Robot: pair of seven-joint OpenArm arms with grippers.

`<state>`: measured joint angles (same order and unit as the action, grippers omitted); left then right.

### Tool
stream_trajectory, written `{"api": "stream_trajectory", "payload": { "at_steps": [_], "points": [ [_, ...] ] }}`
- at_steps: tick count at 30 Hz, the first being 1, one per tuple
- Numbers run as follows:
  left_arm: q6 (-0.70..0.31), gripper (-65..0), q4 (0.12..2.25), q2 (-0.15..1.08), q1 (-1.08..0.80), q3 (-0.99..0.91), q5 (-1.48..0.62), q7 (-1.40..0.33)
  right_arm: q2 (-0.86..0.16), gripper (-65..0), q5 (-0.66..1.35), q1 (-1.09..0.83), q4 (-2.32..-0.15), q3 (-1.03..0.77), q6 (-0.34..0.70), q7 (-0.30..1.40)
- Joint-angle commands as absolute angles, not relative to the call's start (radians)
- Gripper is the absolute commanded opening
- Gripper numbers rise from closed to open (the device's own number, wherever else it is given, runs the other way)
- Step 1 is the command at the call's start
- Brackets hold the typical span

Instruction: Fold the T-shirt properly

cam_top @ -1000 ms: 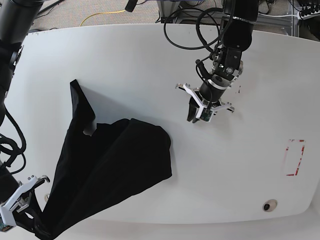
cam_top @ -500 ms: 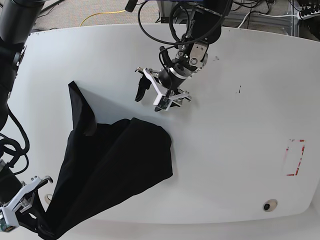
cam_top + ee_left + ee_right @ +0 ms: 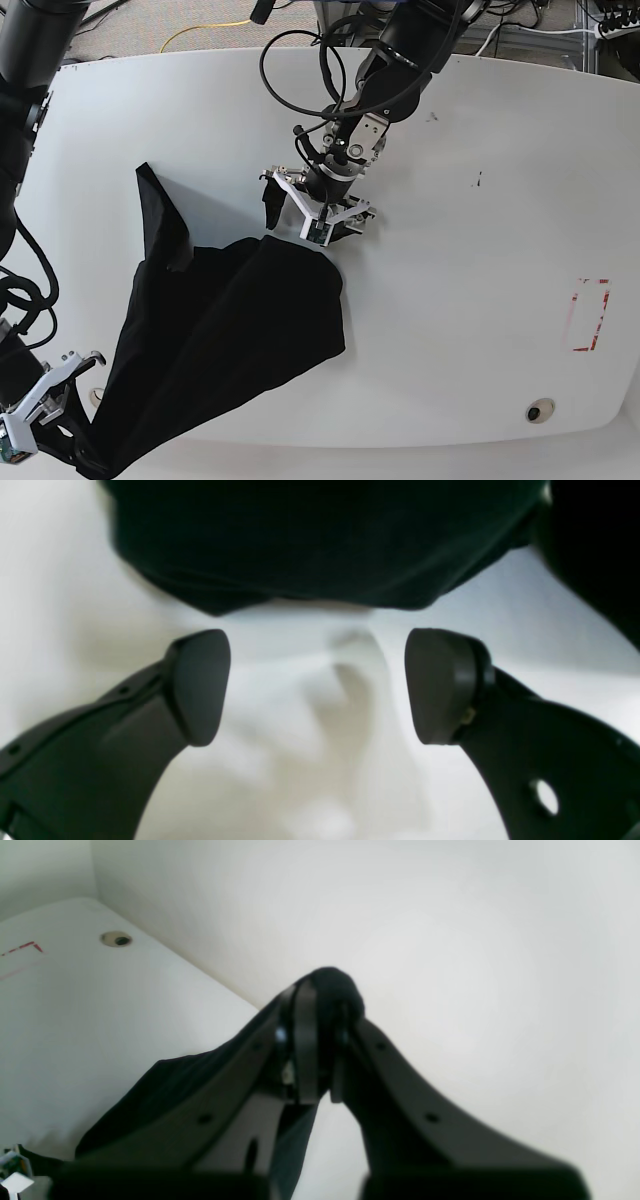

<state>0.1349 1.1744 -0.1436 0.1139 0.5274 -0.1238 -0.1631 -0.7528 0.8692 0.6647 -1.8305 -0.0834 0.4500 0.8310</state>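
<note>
The T-shirt (image 3: 215,340) lies crumpled on the left half of the white worktop (image 3: 480,300) in the base view, a long dark mass running from a narrow strip at its upper left down to the near edge, where its lowest corner is held up above the worktop. That corner is clenched in the right end effector (image 3: 320,1040), whose tips meet on a bunched knob of black fabric. The left end effector (image 3: 312,208) hovers just beyond the shirt's upper right edge, spread wide and empty, with bare worktop between its fingertips (image 3: 200,685). In the left wrist view the rounded black hem (image 3: 320,555) sits directly ahead of the gap, close but not yet inside it. The left arm is plainly the nearer one to this free edge, so the next grasp probably calls for a short advance straight forward and down onto the fabric.
</note>
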Motion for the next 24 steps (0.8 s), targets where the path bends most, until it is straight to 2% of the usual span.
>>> {"api": "stream_trajectory", "payload": {
  "at_steps": [1, 10, 16, 20, 21, 22, 24],
  "points": [
    [0.137, -13.8, 1.148, -0.157, 0.176, 0.564, -0.186, -0.127, -0.771, -65.0, 0.875, 0.696, -1.840, -0.094, 0.447, 0.794],
    [0.148, -13.8, 0.987, -0.157, 0.295, 0.661, -0.272, -0.028, -0.771, -65.0, 0.875, 0.696, -1.840, -0.094, 0.447, 0.794],
    [0.254, -13.8, 0.915, -0.157, 0.358, 0.713, -0.332, 0.047, -0.771, -65.0, 0.875, 0.696, -1.840, -0.094, 0.447, 0.794],
    [0.271, -14.3, 0.885, -0.157, 0.387, 0.722, -0.366, 0.079, -0.771, -65.0, 0.875, 0.696, -1.840, -0.094, 0.447, 0.794],
    [0.271, -15.4, 0.878, -0.157, 0.394, 0.722, -0.369, 0.079, -0.771, -65.0, 0.875, 0.696, -1.840, -0.094, 0.447, 0.794],
    [0.271, -20.1, 0.866, -0.157, 0.406, 0.720, -0.374, 0.081, -0.771, -65.0, 0.875, 0.696, -1.840, -0.094, 0.447, 0.794],
    [0.268, -33.3, 0.848, -0.157, 0.423, 0.719, -0.387, 0.082, -0.769, -65.0, 0.875, 0.696, -1.840, -0.094, 0.447, 0.794]
  ]
}}
